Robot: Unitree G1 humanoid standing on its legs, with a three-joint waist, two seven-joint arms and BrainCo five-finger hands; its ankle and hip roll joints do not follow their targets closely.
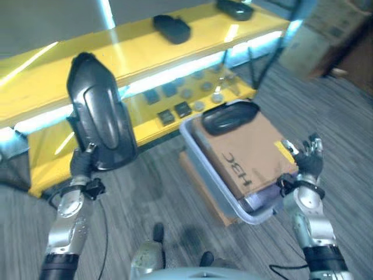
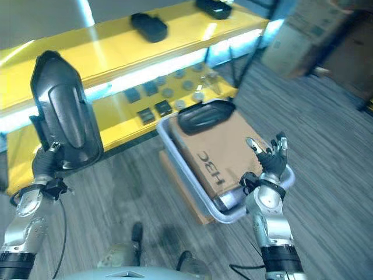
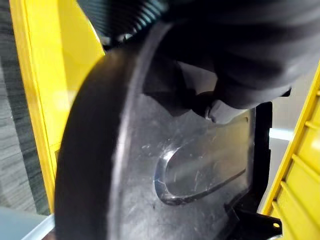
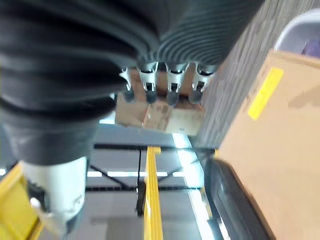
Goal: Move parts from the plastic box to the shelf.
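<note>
Left hand (image 1: pixel 81 163) fingers curl round the black part's (image 1: pixel 99 116) lower end, its long axis upright just before the yellow shelf (image 1: pixel 52 76), while right hand (image 1: pixel 307 157) hangs slack-fingered beside the plastic box (image 1: pixel 198 153).

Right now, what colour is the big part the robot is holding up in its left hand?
Glossy black. The part shows best in the left eye view, gripped from below by the left hand.

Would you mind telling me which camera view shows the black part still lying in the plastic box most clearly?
The left eye view: the black part lies whole on the cardboard at the far end of the plastic box. The right eye view shows the same from slightly aside. The right wrist view catches one dark edge. The left wrist view shows the held part instead.
</note>
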